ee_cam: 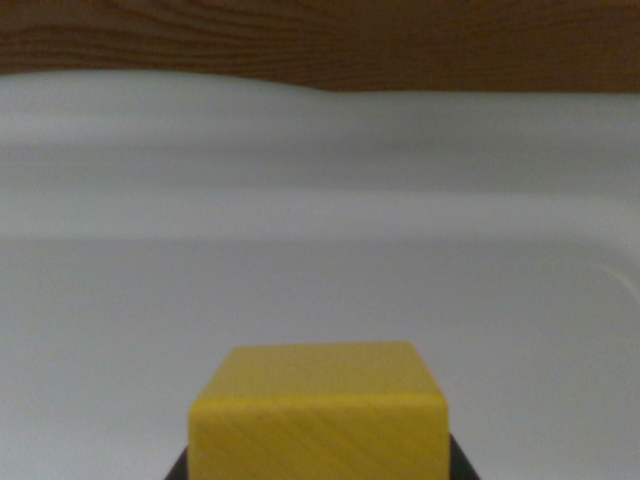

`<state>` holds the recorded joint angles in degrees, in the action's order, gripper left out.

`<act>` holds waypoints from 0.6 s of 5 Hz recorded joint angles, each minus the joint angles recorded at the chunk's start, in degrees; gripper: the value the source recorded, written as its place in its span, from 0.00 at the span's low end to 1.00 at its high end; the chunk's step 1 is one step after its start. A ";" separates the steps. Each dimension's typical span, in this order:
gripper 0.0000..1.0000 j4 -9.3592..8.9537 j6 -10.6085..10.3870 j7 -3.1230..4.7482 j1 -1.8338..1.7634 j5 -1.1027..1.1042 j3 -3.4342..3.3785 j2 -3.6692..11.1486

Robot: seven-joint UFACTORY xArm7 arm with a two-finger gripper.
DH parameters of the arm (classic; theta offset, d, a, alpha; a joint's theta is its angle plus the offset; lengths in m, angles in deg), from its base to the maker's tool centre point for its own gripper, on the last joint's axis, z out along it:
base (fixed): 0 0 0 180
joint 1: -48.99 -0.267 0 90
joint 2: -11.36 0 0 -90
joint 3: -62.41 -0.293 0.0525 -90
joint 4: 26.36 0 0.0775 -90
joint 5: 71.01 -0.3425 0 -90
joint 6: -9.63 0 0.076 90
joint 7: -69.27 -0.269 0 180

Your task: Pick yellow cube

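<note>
The yellow cube (pixel 318 415) is seen at the bottom centre of the wrist view, cut off by the lower edge of the picture. Two of its faces are shown: a top face, which is foreshortened and narrows toward the back, and a front face, which is turned squarely toward the camera. The cube is set level, with its upper front edge running straight from the wrist view's left to the wrist view's right. No long axis can be made out, since the faces are shown as roughly equal in breadth. A faint diagonal grain is visible across the front face.

Of the gripper (pixel 318 472), only two small dark corners are shown, one at each lower side of the cube, just beside or touching its left and right faces. The cube is thus placed between them. Whether the fingers are pressed against the cube or merely stand close beside it cannot be told, as the contact is hidden at the picture's edge and the parts shown are very small.

Behind the cube a pale, whitish surface (pixel 320 250) is spread across most of the view, blurred and marked by soft horizontal bands. Along the top of the picture a strip of brown wood (pixel 320 40) with dark grain is seen, well apart from the cube.
</note>
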<state>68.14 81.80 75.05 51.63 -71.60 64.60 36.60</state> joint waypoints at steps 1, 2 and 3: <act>1.00 2.12 2.68 0.00 0.00 0.03 0.02 -0.57; 1.00 2.12 2.68 0.00 0.00 0.03 0.02 -0.57; 1.00 4.24 5.36 -0.01 0.01 0.05 0.04 -1.13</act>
<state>72.37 87.17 75.04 51.63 -71.55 64.64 35.48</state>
